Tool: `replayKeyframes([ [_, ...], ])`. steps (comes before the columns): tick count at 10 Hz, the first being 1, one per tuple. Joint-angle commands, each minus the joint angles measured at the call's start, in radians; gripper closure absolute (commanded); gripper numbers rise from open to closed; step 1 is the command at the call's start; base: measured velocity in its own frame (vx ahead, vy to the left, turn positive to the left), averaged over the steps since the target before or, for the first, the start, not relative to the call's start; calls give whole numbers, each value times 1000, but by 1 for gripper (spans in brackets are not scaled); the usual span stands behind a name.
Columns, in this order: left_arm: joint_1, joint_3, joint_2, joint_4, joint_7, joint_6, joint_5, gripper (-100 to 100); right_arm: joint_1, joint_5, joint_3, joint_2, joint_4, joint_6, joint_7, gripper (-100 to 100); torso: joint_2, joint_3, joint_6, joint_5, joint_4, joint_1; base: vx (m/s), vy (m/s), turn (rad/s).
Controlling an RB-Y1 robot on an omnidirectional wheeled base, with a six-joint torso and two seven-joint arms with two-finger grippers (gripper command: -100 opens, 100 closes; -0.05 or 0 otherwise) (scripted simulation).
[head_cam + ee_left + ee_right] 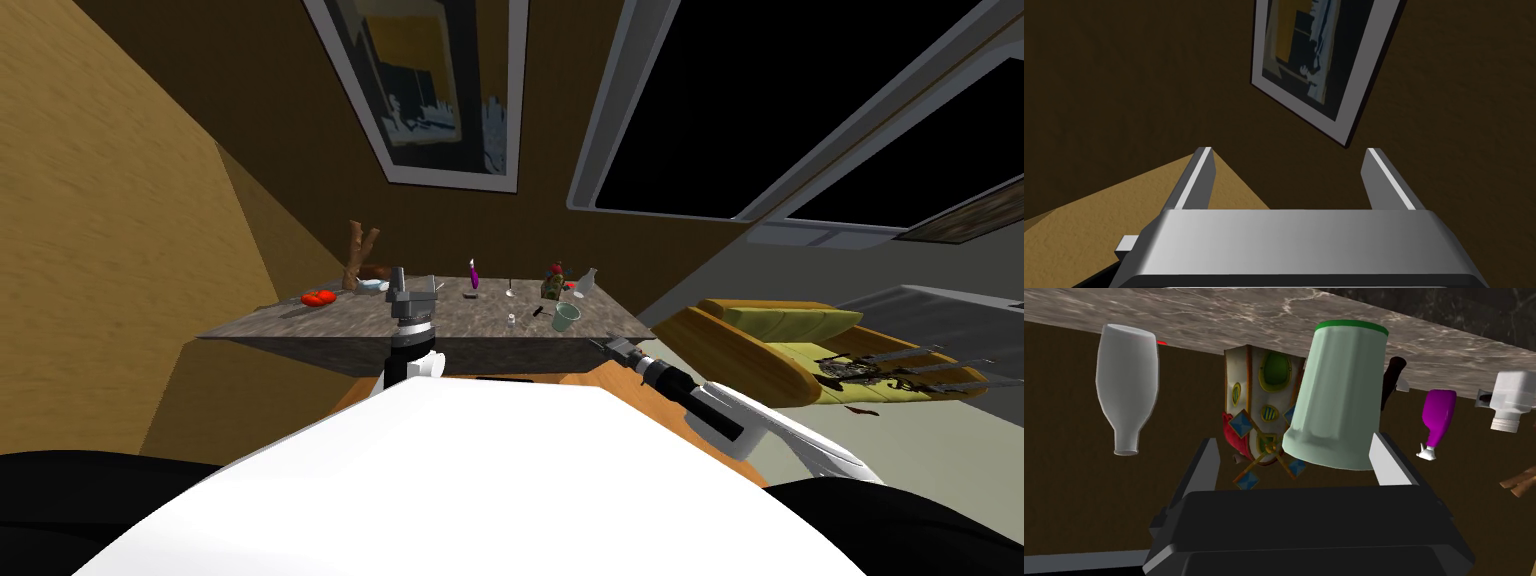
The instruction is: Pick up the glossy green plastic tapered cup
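Note:
The tapered cup [566, 317] is pale green with a darker green base rim and stands upright near the front right of the stone-patterned table [300, 322]. In the right wrist view the cup [1339, 393] sits just ahead of my right gripper [1296, 455], which is open with nothing held; the cup lies closer to one finger [1388, 460]. In the head view the right gripper [608, 345] hovers at the table's front right edge, short of the cup. My left gripper [416, 290] is raised over the table's middle; its fingers [1199, 172] stand open and empty.
Behind the cup stand a colourful toy house [1259, 403], a white bottle [1126, 383], a purple bottle [1438, 413] and a small white jar [1509, 400]. A red object [318, 298] and a brown branched piece [358, 255] sit far left. A yellow-green sofa [770, 345] is on the right.

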Motion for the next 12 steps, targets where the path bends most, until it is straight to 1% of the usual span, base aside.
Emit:
replayKeyframes([
  [1,0,0,0,0,0,0,0,0,5,11,-3,-50,21,-5,22,-100,0,0,0,0,0,0,5,25,2],
  [2,0,0,0,0,0,0,0,0,20,31,-14,-82,46,-3,56,-100,0,0,0,0,0,0,13,38,11],
  [3,0,0,0,0,0,0,0,0,20,31,-14,-108,46,-3,56,-100,0,0,0,0,0,1,6,40,1],
  [4,0,0,0,0,0,0,0,0,20,31,-14,-123,46,-3,56,-100,0,0,0,0,0,1,-2,19,-1],
  [5,0,0,0,0,0,0,0,0,35,51,-25,-162,70,-2,89,-100,0,0,0,0,0,0,2,31,17],
  [6,0,0,0,0,0,0,0,0,35,51,-25,-188,70,-2,89,-100,0,0,0,0,0,0,0,30,2],
  [7,0,0,0,0,0,0,0,0,50,71,-36,-217,93,-2,121,-100,0,0,0,0,0,0,5,49,16],
  [8,0,0,0,0,0,0,0,0,50,71,-36,-246,93,-2,121,-100,0,0,0,0,0,2,7,48,2],
  [9,0,0,0,0,0,0,0,0,50,71,-36,-260,93,-2,121,-100,0,0,0,0,0,2,5,20,-3],
  [10,0,0,0,0,0,0,0,0,65,91,-46,-299,116,-4,152,-100,0,0,0,0,0,0,7,31,19],
  [11,0,0,0,0,0,0,0,0,65,91,-46,-325,116,-4,152,-100,0,0,0,0,0,1,4,33,5],
  [12,0,0,0,0,0,0,0,0,80,110,-57,-358,137,-7,182,-100,0,0,0,0,0,1,3,52,15],
])
